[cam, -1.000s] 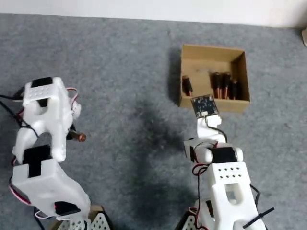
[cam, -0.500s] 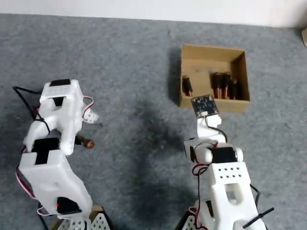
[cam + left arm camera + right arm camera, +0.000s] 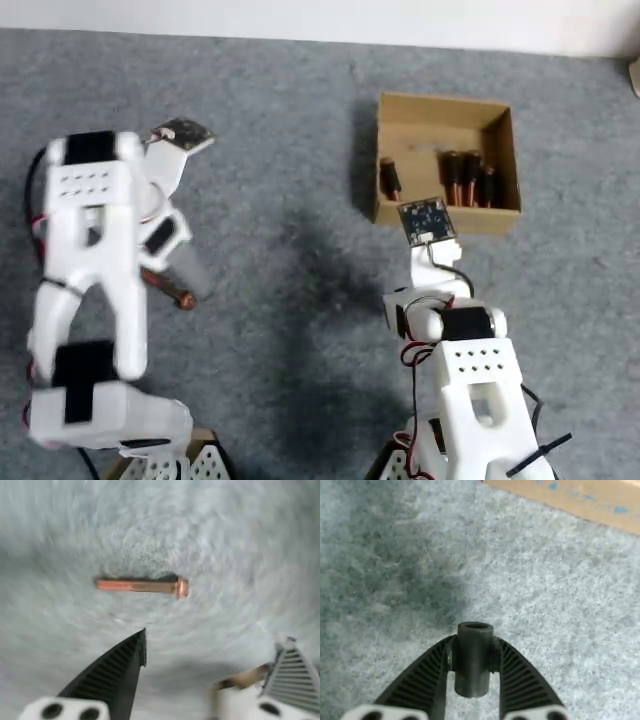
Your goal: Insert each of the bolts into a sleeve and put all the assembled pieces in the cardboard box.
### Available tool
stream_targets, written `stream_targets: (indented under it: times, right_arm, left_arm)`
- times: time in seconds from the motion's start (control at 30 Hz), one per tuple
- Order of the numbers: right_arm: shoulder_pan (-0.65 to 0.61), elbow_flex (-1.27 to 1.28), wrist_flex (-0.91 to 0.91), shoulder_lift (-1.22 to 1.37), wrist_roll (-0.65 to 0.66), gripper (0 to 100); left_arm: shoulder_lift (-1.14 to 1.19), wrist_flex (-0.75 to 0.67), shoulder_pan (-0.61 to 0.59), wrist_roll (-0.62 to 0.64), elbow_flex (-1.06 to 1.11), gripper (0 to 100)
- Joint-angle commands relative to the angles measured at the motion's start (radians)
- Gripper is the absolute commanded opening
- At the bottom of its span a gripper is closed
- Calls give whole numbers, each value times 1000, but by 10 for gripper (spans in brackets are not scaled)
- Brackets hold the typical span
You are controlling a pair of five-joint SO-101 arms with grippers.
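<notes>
1. The left arm (image 3: 90,260) has reared up since a second ago. Then it crouched low over the bolt; now its wrist end sits in the upper left of the high view.
2. The bolt (image 3: 170,290) lies loose on the grey carpet (image 3: 280,150), left of centre in the high view. That is about where it was half a second back, and nothing touches it.
3. The right arm (image 3: 465,380) has not budged (same pose in all three high views), and the cardboard box (image 3: 440,103) has kept its contents.
4. The right gripper (image 3: 474,641) is nearest the arm bases. It is clamped on a black sleeve (image 3: 472,665), one finger on each side. The sleeve stands upright with its open end up, over carpet just short of the box wall (image 3: 570,495).
5. The left gripper (image 3: 215,637) is farther out. Its fingers stand wide apart and hold nothing. In its wrist view the copper bolt (image 3: 142,585) lies flat on the carpet beyond the tips, well clear of both.
6. Farthest off, at the upper right of the high view, the box holds the assembled pieces (image 3: 465,178). Several are bunched towards its right side and one lies apart (by the left wall).
</notes>
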Motion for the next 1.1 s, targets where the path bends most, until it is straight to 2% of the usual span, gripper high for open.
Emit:
stream_targets:
  times: [0.0, 0.1, 0.2, 0.27, 0.43, 0.63, 0.87, 0.97, 1.07]
  right_arm:
    - [8, -2, -21, -21, 11, 5]
    - [8, -2, -21, -21, 12, 5]
    - [8, -2, -21, -21, 12, 5]
    - [8, -2, -21, -21, 12, 5]
    - [8, -2, -21, -21, 12, 5]
    - [8, -2, -21, -21, 12, 5]
    - [8, -2, -22, -21, 12, 5]
    - [8, -2, -22, -21, 12, 5]
    - [8, -2, -22, -21, 12, 5]
  left_arm:
    - [-151, 14, -101, -609, 97, 358]
    - [-191, -29, -120, -806, 254, 358]
    - [-200, -207, -128, -885, 372, 358]
    - [-202, -272, -130, -924, 412, 358]
    - [-189, -222, -105, -1059, 427, 358]
    - [-189, -221, -99, -1261, 455, 358]
    - [-186, -229, -94, -1438, 460, 358]
    - [-110, -298, -76, -1448, 455, 358]
    - [35, -474, -45, -1261, 450, 358]
